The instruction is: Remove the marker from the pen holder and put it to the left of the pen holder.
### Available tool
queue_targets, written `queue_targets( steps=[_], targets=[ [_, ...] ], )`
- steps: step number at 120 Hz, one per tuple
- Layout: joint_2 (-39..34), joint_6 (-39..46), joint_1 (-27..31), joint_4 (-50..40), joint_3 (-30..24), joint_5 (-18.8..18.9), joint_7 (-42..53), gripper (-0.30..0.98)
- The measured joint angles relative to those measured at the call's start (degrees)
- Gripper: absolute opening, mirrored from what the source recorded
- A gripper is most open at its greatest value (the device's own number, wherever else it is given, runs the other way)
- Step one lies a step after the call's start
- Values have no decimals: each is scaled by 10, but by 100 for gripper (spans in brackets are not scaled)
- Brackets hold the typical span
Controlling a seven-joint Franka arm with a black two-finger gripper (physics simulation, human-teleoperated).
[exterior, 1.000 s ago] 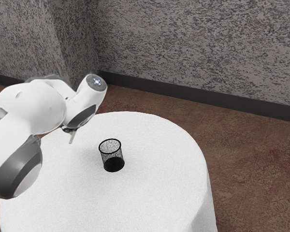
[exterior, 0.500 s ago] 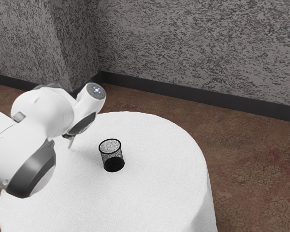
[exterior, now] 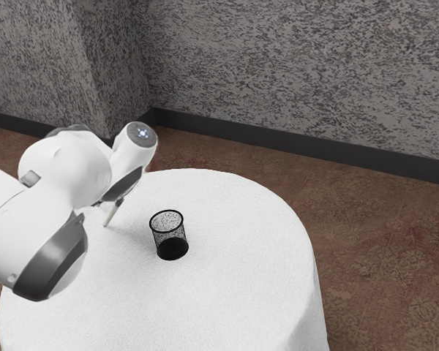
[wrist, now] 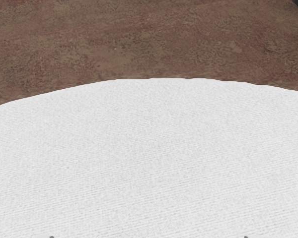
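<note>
over the exterior view's left part of the round white table [exterior: 241,292], the gripper [exterior: 107,204] hangs low, its two fingers spread well apart. the pale marker [exterior: 112,213] slants beneath the hand, its upper end by the dark finger nearer the pen holder [exterior: 171,247], its lower end down close to the cloth; the view is small there, but it seems to lean against that finger without being gripped. the marker is out of the black mesh pen holder and just beside it, toward the exterior view's left. the pen holder stands upright on the cloth, apart from the gripper. in the wrist view, the cloth's curved edge meets the brown patterned floor. a mottled gray wall [exterior: 293,66] rises behind the table.
</note>
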Motion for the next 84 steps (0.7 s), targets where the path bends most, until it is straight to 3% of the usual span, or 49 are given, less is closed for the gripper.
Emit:
queue_targets(
  steps=[11,19,36,54,69,84],
  targets=[
    [-13,-19,-38,30,55,-1,5,57],
    [-76,-35,-75,37,85,-1,9,60],
    [-182,-87,-122,41,96,-1,18,64],
    [-211,-148,-131,56,98,-1,27,66],
    [-294,-308,-191,186,90,11,54,67],
    [-352,-424,-234,306,112,19,193,68]
  ],
)
